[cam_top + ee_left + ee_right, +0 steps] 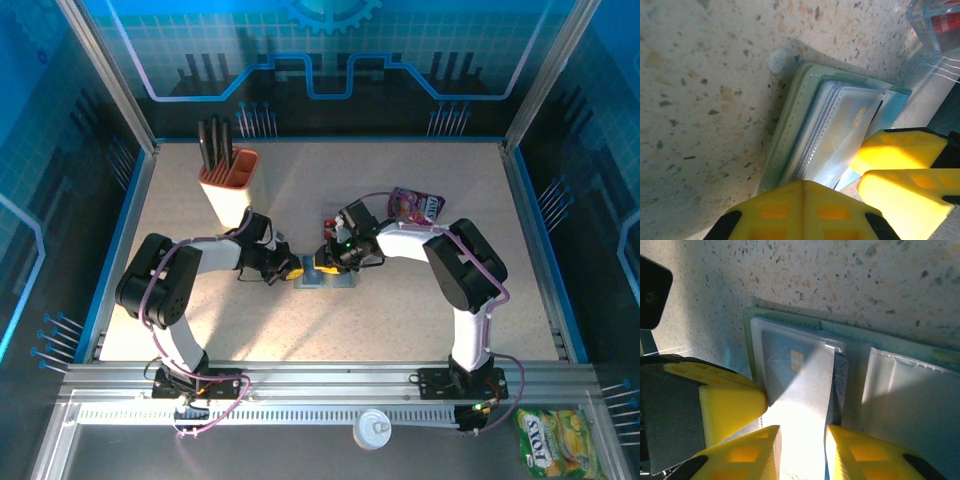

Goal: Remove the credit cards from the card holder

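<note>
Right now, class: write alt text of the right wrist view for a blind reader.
An open grey-green folding card holder lies on a speckled table; a pale plastic chip card reaches from its sleeve between the right gripper's fingers.

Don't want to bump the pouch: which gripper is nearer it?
Right. The right gripper sits at the wallet, below-left of the pouch; the left gripper is farther left, across the wallet.

The speckled beige desk (pixel 400 320) carries an open card holder (pixel 330 278) mid-surface, a pen cup (pixel 230 190), a pink pouch (pixel 415 205) and possibly a red card (pixel 331 221).
</note>
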